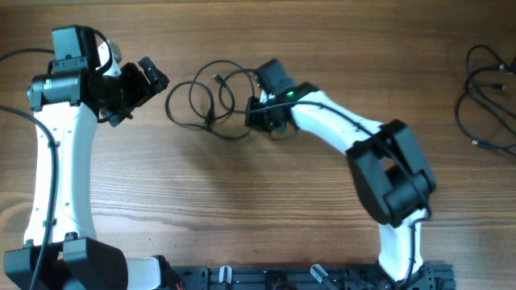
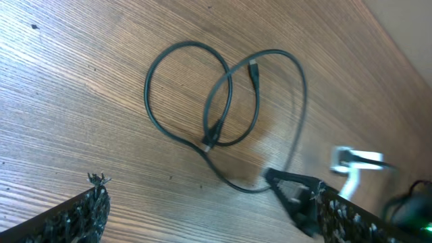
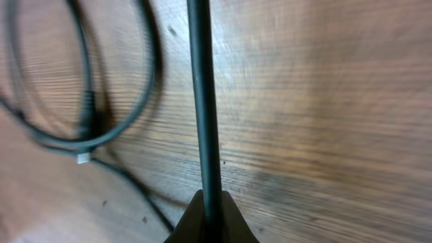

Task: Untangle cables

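A light brown wooden table [image 1: 242, 209] seen from above, with 2 white and black robot arms on it. In the upper middle of the overhead view lies a tangle of thin black cable [image 2: 229, 74], curled into about 3 overlapping loops flat on the wood.

The left gripper [image 1: 143, 87] sits in the upper left of the overhead view, just to the left of the tangle and not touching it. Its 2 fingers stand wide apart and hold nothing. In the left wrist view, one textured finger [image 2: 91, 212] shows in the lower left corner and the other in the lower right, with the loops spread on the table between and beyond them. 1 small plug end [image 2: 254, 68] lies inside the right-hand loop, and a second plug [image 2: 208, 142] rests where the strands cross near the middle.

The right gripper [image 1: 260, 115] reaches in from the lower right to the right edge of the tangle. In the right wrist view its fingers are pressed together at the bottom centre, pinching 1 strand that runs straight up to the top of the frame. More loops lie blurred at the left of that view.

A second, loose bunch of black cords [image 1: 460, 109] lies at the upper right edge of the overhead view, well apart from both grippers.
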### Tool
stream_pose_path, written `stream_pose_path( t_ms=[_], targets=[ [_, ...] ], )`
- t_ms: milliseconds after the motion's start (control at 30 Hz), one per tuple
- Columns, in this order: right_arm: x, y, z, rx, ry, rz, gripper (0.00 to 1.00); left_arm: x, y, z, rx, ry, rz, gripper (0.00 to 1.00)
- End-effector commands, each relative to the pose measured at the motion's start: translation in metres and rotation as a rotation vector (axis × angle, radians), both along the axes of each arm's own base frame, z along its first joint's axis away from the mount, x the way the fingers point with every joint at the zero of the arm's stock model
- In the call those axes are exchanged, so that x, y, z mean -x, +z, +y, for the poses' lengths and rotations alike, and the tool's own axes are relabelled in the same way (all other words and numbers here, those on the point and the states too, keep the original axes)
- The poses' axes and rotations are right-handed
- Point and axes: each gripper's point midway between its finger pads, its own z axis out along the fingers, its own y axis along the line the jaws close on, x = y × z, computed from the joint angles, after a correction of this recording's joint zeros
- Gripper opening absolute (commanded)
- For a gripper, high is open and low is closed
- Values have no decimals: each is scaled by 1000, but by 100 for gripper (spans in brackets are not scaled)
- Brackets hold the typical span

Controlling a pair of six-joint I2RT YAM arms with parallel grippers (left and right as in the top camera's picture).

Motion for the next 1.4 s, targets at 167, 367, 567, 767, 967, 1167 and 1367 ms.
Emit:
stream_pose_path(
  t_ms=[167, 367, 567, 767, 967, 1167, 1367],
  targets=[
    [-50, 254, -136, -242, -140, -546, 4, -2, -1, 4, -8, 18, 4, 100],
    [-36, 340, -301, -197, -541, -757, 4, -2, 0, 4, -8, 18, 2, 100],
    [-10, 345, -424, -97, -836, -789, 4, -3, 1, 4, -9, 18, -5, 100],
    [9, 293, -525, 35, -1086, -665, 4, -3, 0, 4, -9, 18, -4, 100],
    [7, 220, -578, 30, -1195, -492, 4, -3, 0, 4, -9, 18, -4, 100],
    [7, 188, -594, 50, -1236, -420, 100, -3, 0, 4, -9, 18, -4, 100],
    [19, 174, -575, -42, -1289, -282, 100, -4, 1, 4, -9, 18, -7, 100]
  ],
)
